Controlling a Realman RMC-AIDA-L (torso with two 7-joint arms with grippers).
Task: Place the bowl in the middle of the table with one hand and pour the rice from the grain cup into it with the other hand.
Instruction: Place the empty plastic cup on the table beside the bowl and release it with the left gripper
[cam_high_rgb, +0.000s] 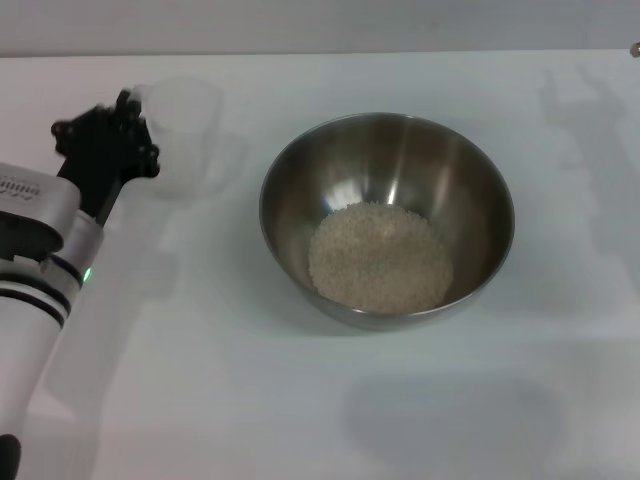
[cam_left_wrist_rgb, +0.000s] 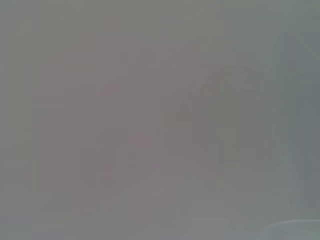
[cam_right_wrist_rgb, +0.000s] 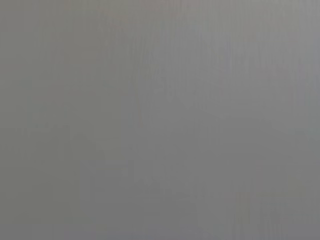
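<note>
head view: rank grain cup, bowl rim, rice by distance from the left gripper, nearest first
1. Grain cup: right at the left gripper, far left of the table.
2. Bowl: its near rim, mid-table, to the gripper's right.
3. Rice: heaped in the bowl's bottom, farther right.

Large round stainless-steel bowl (cam_high_rgb: 388, 215): silver-grey, brushed sheen inside, bright vertical glints on the far wall. Loose mass of small rice grains (cam_high_rgb: 380, 257): pale off-white to beige, finely speckled. Small plastic grain cup (cam_high_rgb: 186, 130): clear, slightly frosted, nearly white (blends into the surface). Flat plain tabletop (cam_high_rgb: 200, 400): white, soft grey shadows. Left gripper (cam_high_rgb: 128, 125): black; arm behind it white with black bands, one green light.
</note>
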